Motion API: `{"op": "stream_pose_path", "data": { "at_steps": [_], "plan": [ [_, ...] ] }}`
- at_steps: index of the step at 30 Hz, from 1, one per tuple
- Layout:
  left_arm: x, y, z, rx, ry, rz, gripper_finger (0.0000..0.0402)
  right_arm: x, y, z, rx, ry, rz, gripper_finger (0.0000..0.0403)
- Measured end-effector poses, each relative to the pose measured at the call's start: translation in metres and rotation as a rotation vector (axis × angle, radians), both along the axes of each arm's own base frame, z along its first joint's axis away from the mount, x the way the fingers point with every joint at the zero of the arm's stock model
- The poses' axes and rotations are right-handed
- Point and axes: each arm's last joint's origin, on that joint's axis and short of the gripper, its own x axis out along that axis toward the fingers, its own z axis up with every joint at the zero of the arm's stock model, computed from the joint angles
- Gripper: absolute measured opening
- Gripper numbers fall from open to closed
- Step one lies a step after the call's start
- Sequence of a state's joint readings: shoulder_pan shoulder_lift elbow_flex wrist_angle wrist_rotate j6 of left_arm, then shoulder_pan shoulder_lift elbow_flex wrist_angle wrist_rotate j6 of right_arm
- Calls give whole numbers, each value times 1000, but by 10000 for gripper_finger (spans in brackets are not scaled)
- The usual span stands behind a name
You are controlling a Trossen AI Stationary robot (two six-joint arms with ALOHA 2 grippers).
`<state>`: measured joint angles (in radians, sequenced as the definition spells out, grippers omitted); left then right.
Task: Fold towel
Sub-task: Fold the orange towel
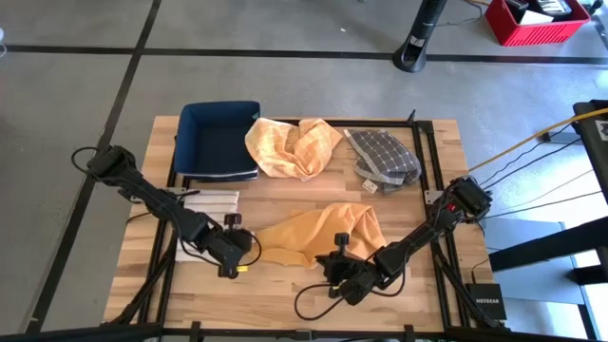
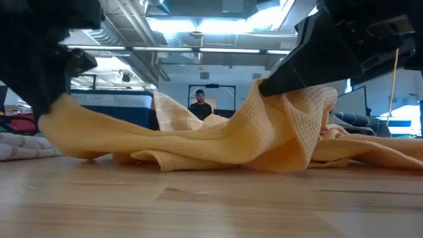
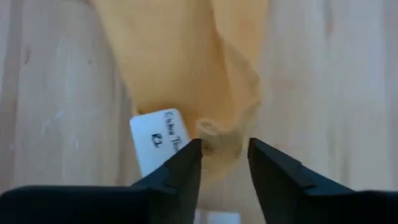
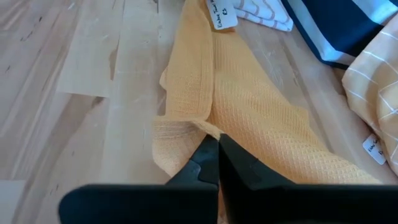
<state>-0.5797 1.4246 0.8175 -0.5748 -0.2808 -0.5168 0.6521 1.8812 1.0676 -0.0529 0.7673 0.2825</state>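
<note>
Left gripper [image 1: 237, 263] is sitting at the left tip of the orange towel [image 1: 318, 233], fingers parted around the corner by its white tag [image 3: 160, 138], not clamping it. Towel is lying bunched at the table's [image 1: 313, 299] front centre. Right gripper [image 1: 340, 255] is pinching a raised fold, fingers pressed together. No fold is looking finished yet; judging it early in the task

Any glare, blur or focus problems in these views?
Low view: ceiling lights blow out, both arms are backlit black shapes, and the orange towel stays readable. Left wrist view: soft overall, with the tag text barely legible. Right wrist view: towel weave is crisp. High view: evenly lit.
</note>
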Motion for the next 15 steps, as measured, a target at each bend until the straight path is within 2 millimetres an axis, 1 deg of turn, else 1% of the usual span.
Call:
{"op": "stream_pose_path", "data": {
  "at_steps": [2,4,6,8,15],
  "plan": [
    [2,-4,5,-27,-19,-6,142,0,0,0,0,0,0,8],
    [4,-7,4,-32,-59,-22,151,0,0,0,0,0,0,9],
    [5,-8,-7,-6,-61,-57,155,0,0,0,0,0,0,9],
    [5,-7,-17,22,-26,-61,156,0,0,0,0,0,0,7],
    [12,-7,-36,62,32,-49,149,0,0,0,1,0,1,6]
  ]
}}
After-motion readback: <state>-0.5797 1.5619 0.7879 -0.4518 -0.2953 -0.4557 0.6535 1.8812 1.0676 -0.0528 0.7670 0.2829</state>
